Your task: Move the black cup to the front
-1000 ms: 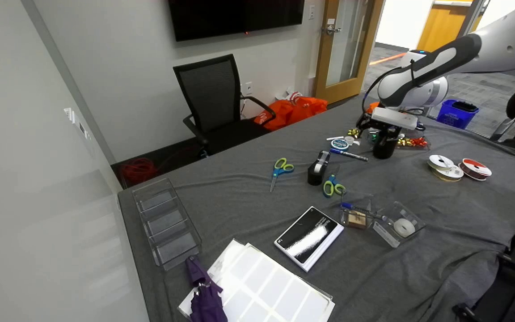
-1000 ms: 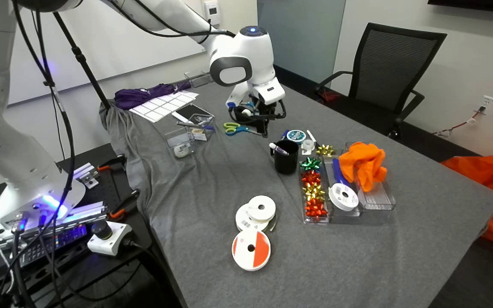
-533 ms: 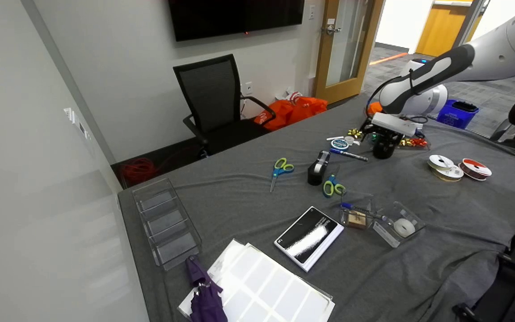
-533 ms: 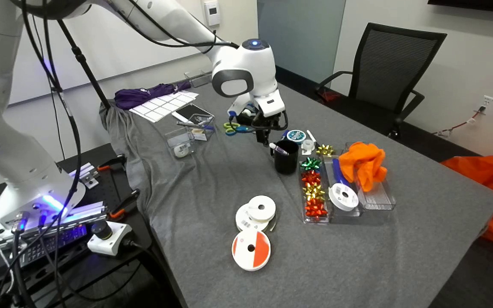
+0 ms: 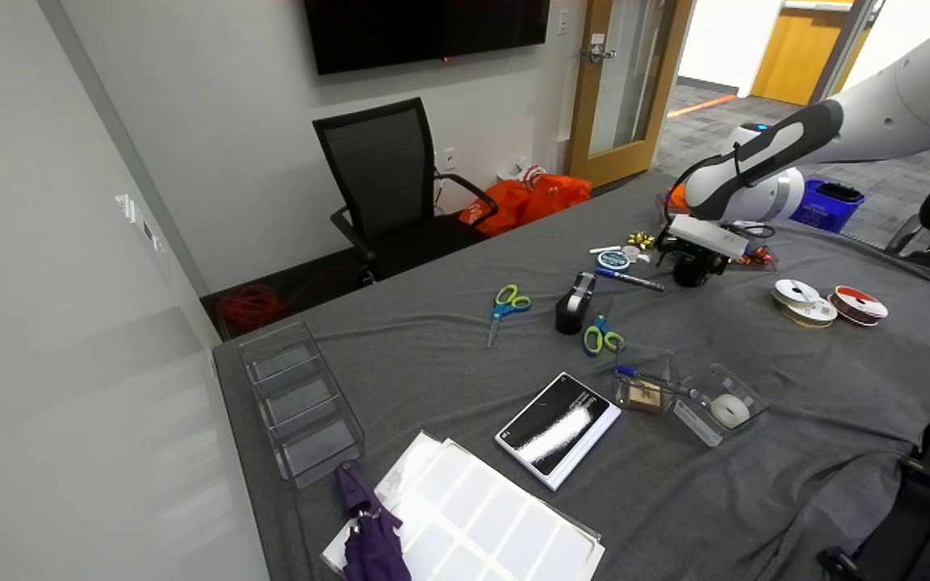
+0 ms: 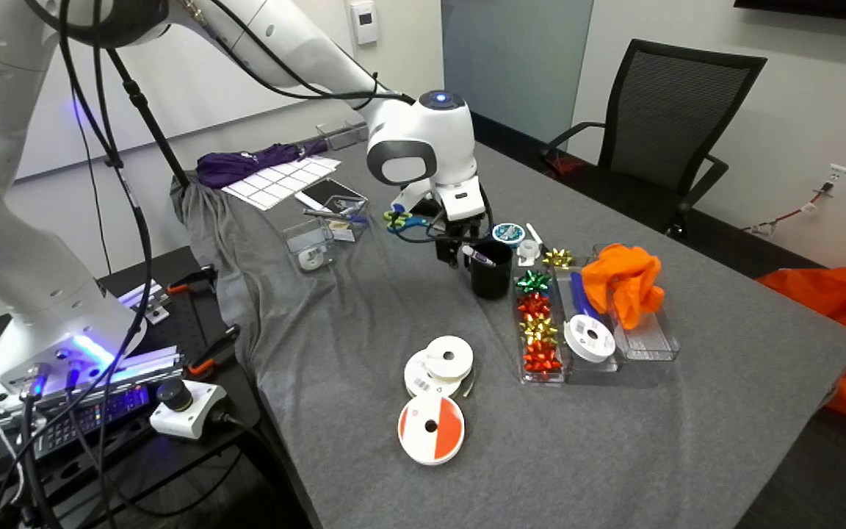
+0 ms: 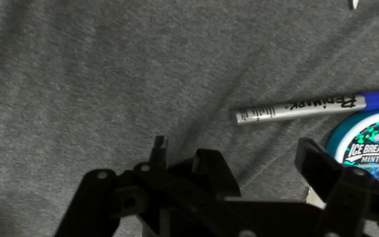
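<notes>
Here, your gripper point(image 7: 233, 144) stood with its jaws apart beside the black cup point(image 6: 491, 281); off-centre closing risked tipping it, spilling the marker inside point(image 6: 479, 256)

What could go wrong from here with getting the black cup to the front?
The white marker leaning in the black cup might slide out if the cup tips. The gift bows sit beside the cup, so a sideways drag could knock them. In the wrist view, the open end effector appears close to the mint container and may nudge it.
</notes>
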